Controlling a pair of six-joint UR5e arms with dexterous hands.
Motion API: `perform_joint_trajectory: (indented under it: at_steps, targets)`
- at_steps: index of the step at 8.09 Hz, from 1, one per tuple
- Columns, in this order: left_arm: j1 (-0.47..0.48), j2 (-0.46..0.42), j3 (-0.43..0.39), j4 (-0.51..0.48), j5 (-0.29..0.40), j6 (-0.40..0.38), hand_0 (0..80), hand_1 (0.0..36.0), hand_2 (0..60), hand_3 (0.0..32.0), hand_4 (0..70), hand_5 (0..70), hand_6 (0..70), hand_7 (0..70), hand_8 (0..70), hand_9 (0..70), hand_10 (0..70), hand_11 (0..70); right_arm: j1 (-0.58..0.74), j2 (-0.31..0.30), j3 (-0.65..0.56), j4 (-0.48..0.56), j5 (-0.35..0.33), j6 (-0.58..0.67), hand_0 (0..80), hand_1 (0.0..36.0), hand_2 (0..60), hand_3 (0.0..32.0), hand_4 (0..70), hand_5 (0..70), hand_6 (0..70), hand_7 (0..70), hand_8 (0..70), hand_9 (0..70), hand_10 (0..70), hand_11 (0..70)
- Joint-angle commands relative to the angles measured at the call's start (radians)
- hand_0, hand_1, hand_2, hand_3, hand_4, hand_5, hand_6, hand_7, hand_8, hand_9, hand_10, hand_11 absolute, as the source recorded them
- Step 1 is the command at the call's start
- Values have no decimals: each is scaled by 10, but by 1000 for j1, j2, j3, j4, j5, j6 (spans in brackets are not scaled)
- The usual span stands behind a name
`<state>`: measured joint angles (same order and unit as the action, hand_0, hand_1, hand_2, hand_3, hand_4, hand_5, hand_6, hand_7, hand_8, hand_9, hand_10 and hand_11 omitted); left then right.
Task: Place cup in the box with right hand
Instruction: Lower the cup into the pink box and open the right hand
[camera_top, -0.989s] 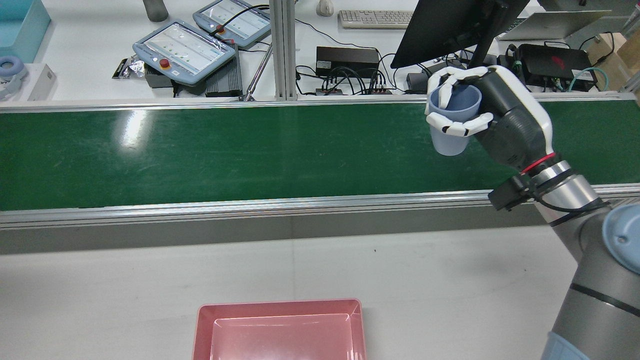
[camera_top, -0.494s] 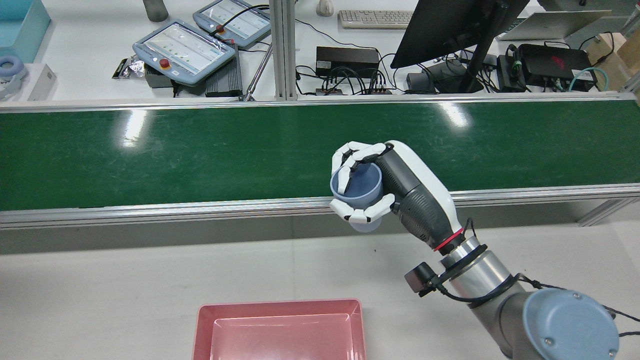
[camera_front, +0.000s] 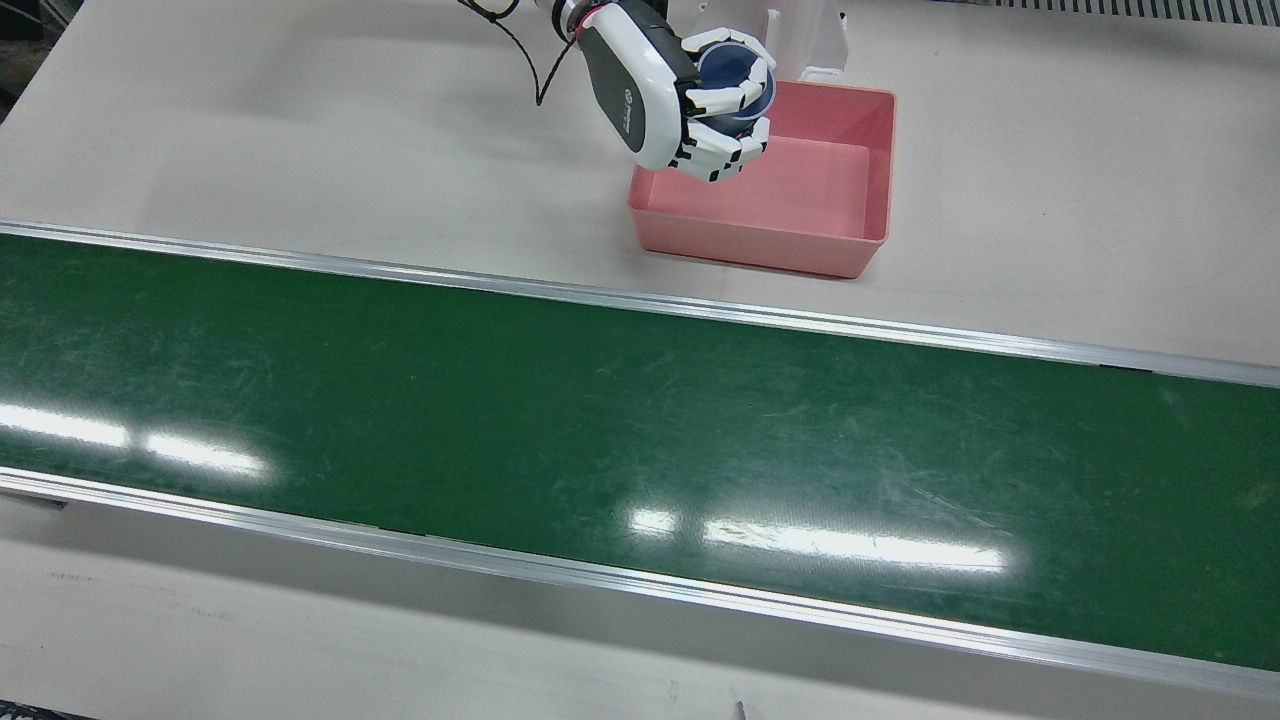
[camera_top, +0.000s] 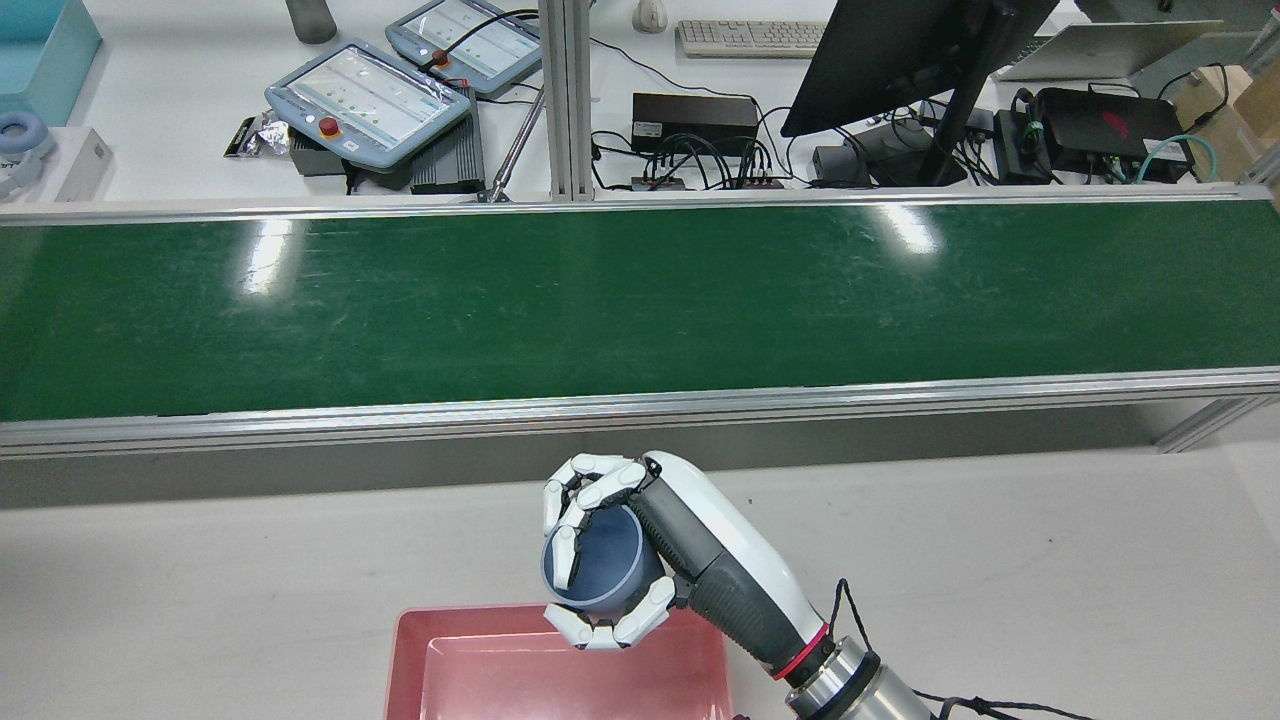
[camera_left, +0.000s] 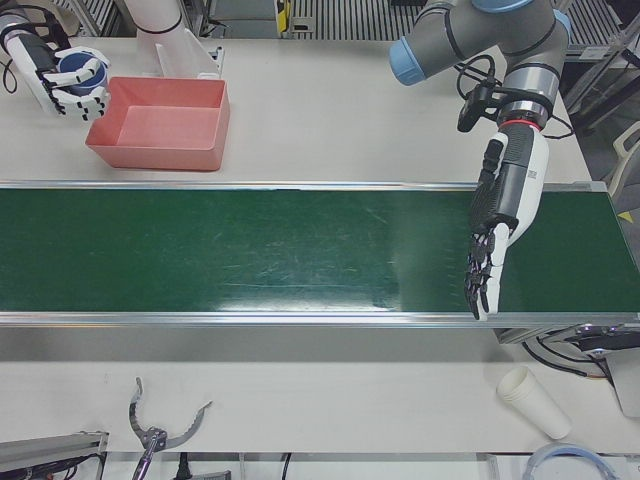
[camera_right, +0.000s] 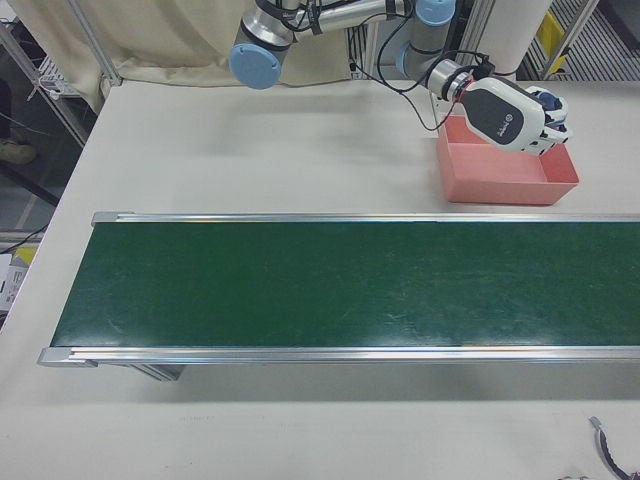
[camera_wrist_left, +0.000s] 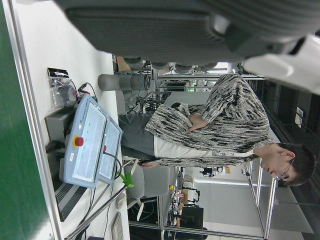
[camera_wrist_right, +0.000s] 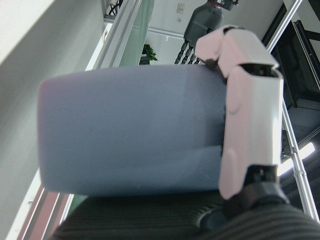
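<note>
Cup (camera_top: 595, 565): plain blue-grey plastic, smooth tapered wall, no handle, open mouth seen empty. Held clear of table, over near-conveyor edge of pink box (camera_front: 850, 160). Right hand (camera_top: 640, 545): fingers wrapped around cup wall. Left hand (camera_left: 492, 240): fingers extended, nothing held, suspended above green conveyor belt (camera_front: 600, 430).
</note>
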<state>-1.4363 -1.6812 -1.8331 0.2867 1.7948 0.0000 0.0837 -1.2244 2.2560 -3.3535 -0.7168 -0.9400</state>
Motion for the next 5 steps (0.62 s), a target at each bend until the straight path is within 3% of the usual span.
perform_joint_trajectory:
  at_steps: [1, 2, 3, 4, 5]
  targets:
    - [1, 0, 3, -3, 0, 0, 0, 0, 0, 0, 0, 0, 0, 0, 0, 0, 0, 0, -61, -26, 1, 42, 1, -39, 788, 360, 600, 0, 700, 281, 533, 700, 700, 700, 700, 700]
    - [1, 0, 3, -3, 0, 0, 0, 0, 0, 0, 0, 0, 0, 0, 0, 0, 0, 0, -61, -24, -3, 45, -7, -33, 800, 360, 342, 0, 159, 173, 237, 700, 329, 536, 299, 462]
    - [1, 0, 3, -3, 0, 0, 0, 0, 0, 0, 0, 0, 0, 0, 0, 0, 0, 0, -62, -24, -3, 45, -13, -28, 800, 360, 0, 26, 0, 137, 83, 231, 99, 168, 84, 165]
    - [1, 0, 3, -3, 0, 0, 0, 0, 0, 0, 0, 0, 0, 0, 0, 0, 0, 0, -61, -24, -3, 45, -33, -25, 800, 360, 0, 68, 0, 117, 25, 39, 0, 0, 11, 59]
    - [1, 0, 3, -3, 0, 0, 0, 0, 0, 0, 0, 0, 0, 0, 0, 0, 0, 0, -61, -26, -4, 45, -36, -8, 800, 319, 0, 24, 0, 107, 29, 48, 22, 28, 17, 61]
